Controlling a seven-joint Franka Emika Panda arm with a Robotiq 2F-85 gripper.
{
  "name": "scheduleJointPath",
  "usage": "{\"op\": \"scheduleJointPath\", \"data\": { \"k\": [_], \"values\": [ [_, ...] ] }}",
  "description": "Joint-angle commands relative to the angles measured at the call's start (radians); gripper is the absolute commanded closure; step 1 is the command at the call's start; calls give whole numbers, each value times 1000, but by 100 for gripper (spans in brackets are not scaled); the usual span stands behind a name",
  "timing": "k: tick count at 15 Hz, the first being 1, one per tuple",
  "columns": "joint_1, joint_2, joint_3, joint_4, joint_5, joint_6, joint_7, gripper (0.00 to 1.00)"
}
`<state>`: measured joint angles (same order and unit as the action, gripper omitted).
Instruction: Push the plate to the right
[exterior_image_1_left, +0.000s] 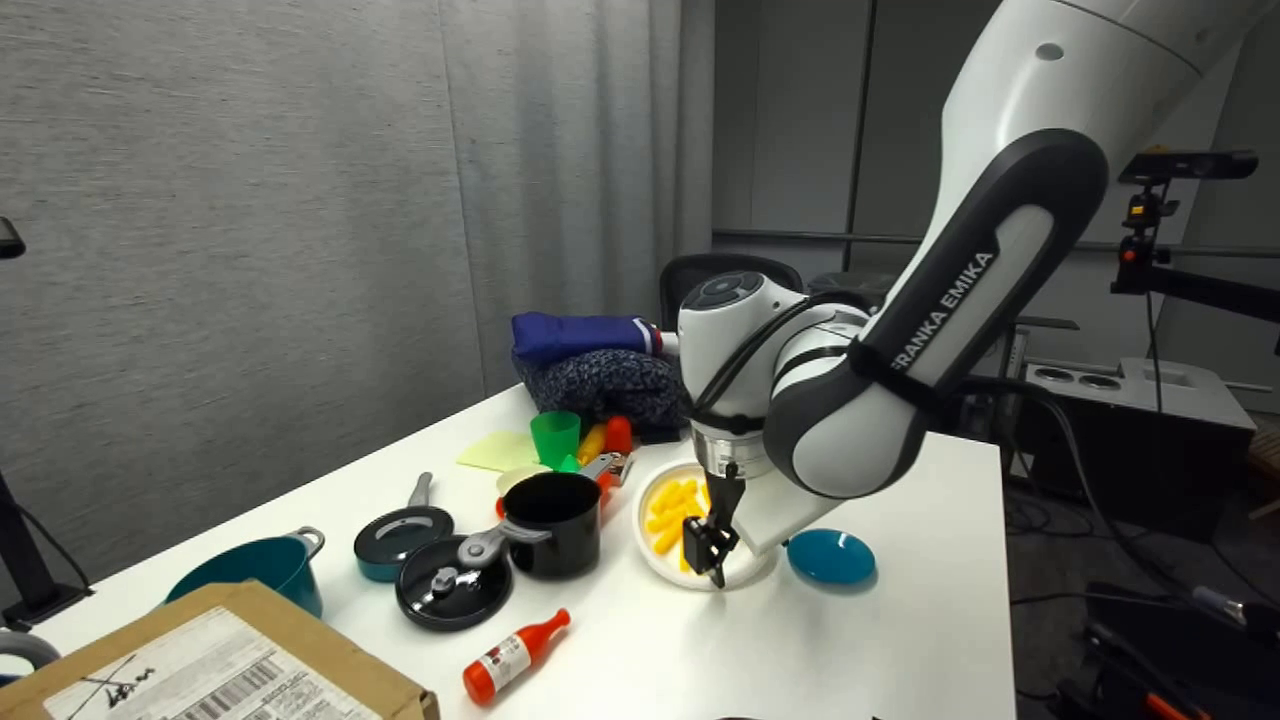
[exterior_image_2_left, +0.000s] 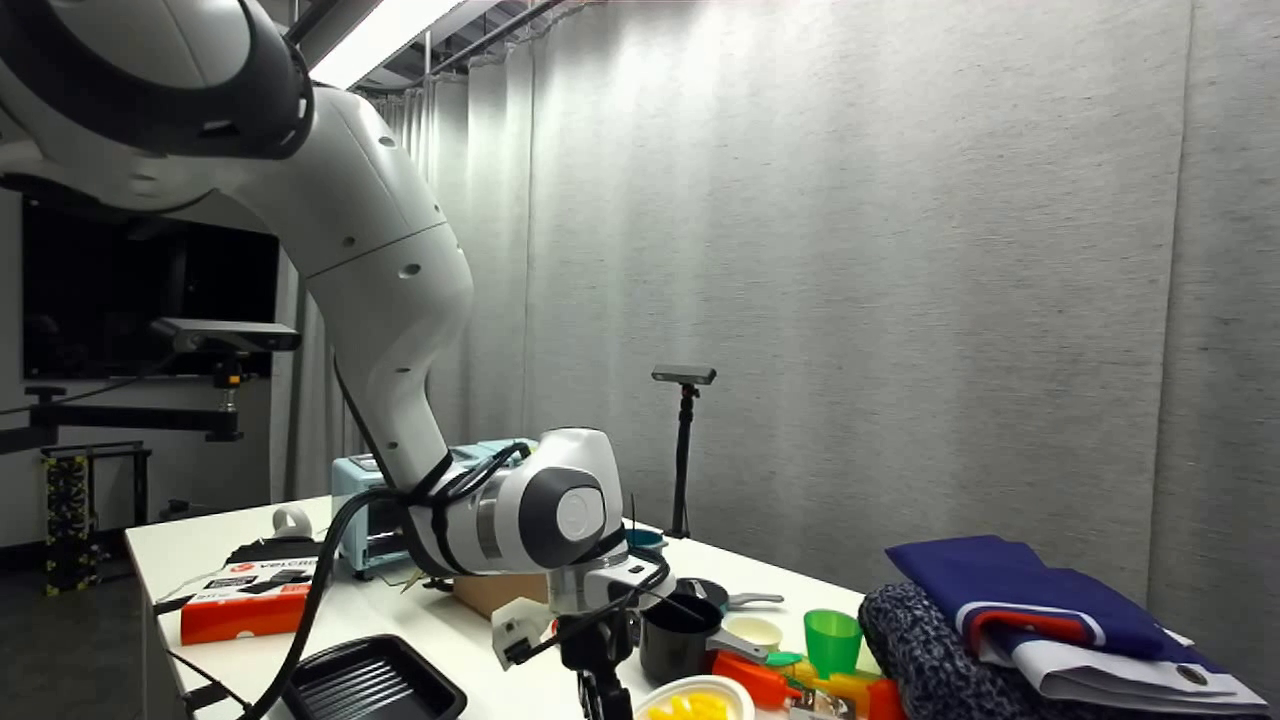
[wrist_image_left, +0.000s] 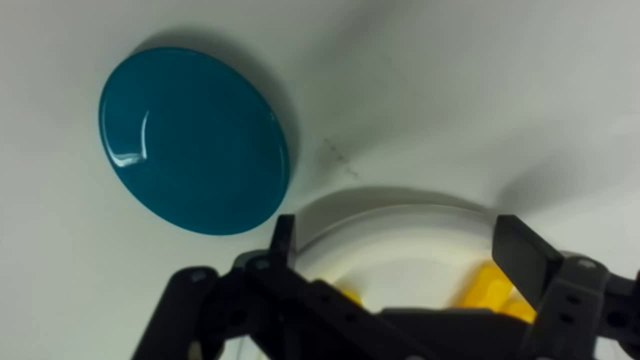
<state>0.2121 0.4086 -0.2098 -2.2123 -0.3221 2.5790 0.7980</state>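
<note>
The white plate (wrist_image_left: 410, 280), yellow pieces (wrist_image_left: 485, 287) on it, sits on the tabletop (exterior_image_1_left: 900, 650) just beside the teal dish (exterior_image_1_left: 830, 557) (glossy from here). The gripper (wrist_image_left: 395, 225) hangs low over the plate, 2 fingers spread apart; whether they touch it, I can't tell.

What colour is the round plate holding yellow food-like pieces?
White; the round plate shows best in an exterior view.

The arm (exterior_image_1_left: 940, 280) is showing white shells (exterior_image_1_left: 1000, 80) and dark panels (exterior_image_1_left: 1065, 165), one bearing the words FRANKA EMIKA (exterior_image_1_left: 942, 312). Black straps (exterior_image_1_left: 893, 377) are binding black cables (exterior_image_2_left: 325, 565) along it. The gripper (wrist_image_left: 395, 220) is showing angular black fingers (wrist_image_left: 525, 255) with small round holes (wrist_image_left: 573, 300).
</note>
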Motion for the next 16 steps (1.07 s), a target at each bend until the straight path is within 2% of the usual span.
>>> {"op": "scheduleJointPath", "data": {
  "k": [1, 4, 13, 14, 16],
  "values": [
    [0, -26, -32, -29, -47, 11, 42, 0],
    [-13, -50, -28, -35, -31, 18, 38, 0],
    [-41, -172, 52, -37, 43, 81, -18, 0],
    [-41, -175, 62, -34, 40, 88, -26, 0],
    [-17, -160, 40, -14, -29, 97, 56, 0]
  ]
}}
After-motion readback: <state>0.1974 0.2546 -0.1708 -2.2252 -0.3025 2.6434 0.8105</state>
